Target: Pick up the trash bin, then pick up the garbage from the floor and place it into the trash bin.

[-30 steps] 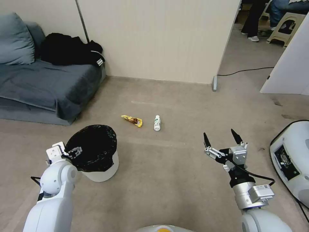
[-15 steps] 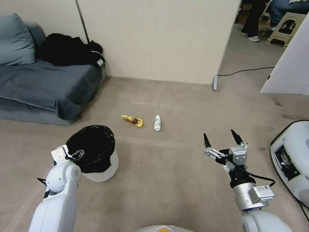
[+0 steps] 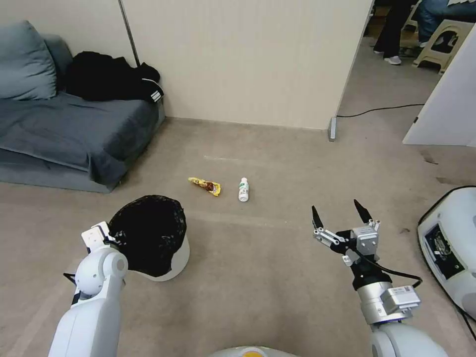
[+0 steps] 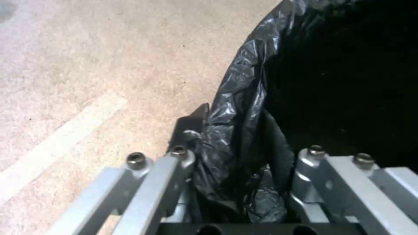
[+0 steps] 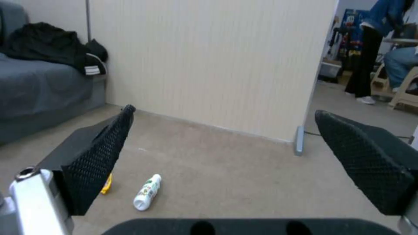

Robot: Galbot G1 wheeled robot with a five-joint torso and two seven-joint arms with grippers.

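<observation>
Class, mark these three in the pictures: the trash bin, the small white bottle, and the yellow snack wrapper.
trash bin [image 3: 174, 267]: head view, on its bare white wall beneath the black liner.
small white bottle [image 3: 243, 190]: head view, on the middle of its body.
yellow snack wrapper [image 3: 205, 185]: head view, on its crumpled middle.

Since a second ago my left gripper [image 3: 115, 234], clamped on the bag-lined rim, has left the trash bin [image 3: 171, 258] standing upright, as it stood before. My left arm has drawn back toward 6 o'clock. My head camera has shifted slightly.
</observation>
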